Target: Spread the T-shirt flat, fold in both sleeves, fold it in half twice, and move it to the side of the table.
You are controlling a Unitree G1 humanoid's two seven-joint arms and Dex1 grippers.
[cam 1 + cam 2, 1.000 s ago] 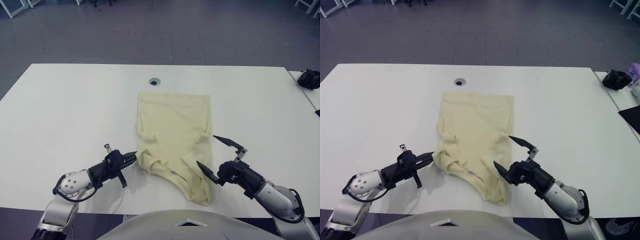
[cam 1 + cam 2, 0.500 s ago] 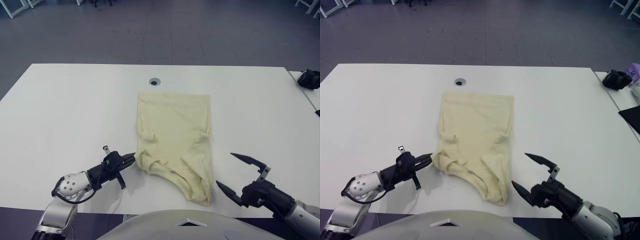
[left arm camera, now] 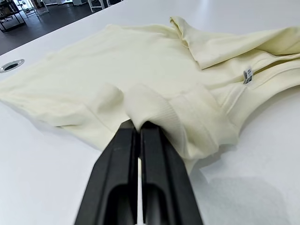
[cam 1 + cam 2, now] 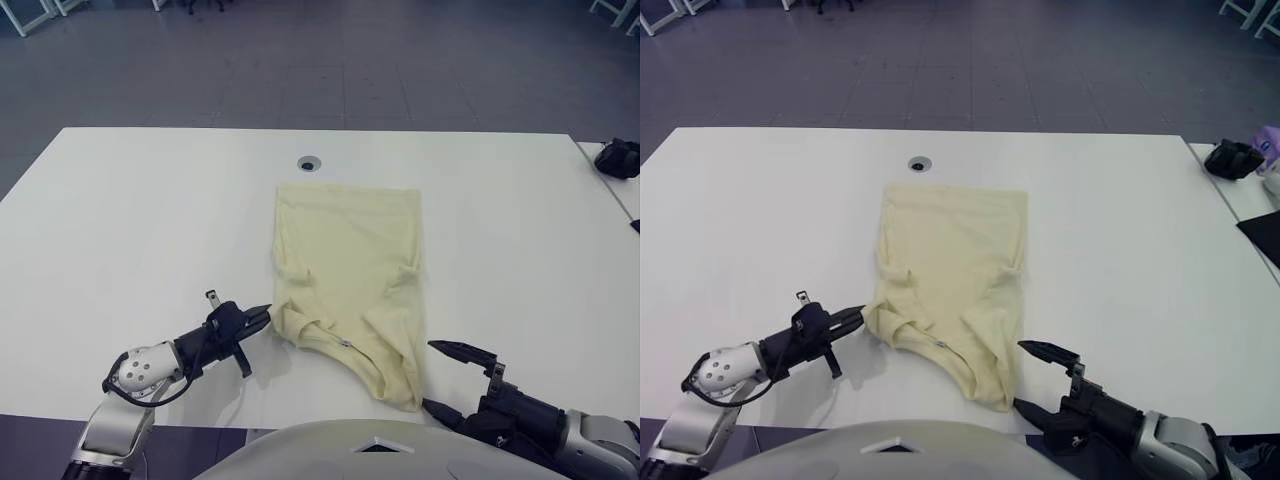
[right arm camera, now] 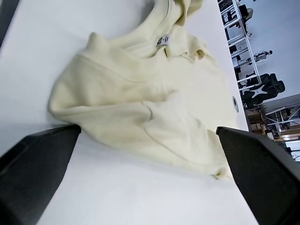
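Cloth like this is light, limp and apt to slide or bunch, so the T-shirt wants 2 matched grips at its near corners, taken through every layer. It lies mid-desk as a narrow strip with both sleeves turned in, neck end nearest the robot. The left gripper sits at the near-left shoulder, jaws clenched with a fold of fabric pinched at their tips. The right gripper hangs at the desk's near edge, just beside the near-right shoulder, jaws spread wide and grasping nothing. Folding in half looks like the step in hand; a shallow pinch would likely let the lower layers drop.
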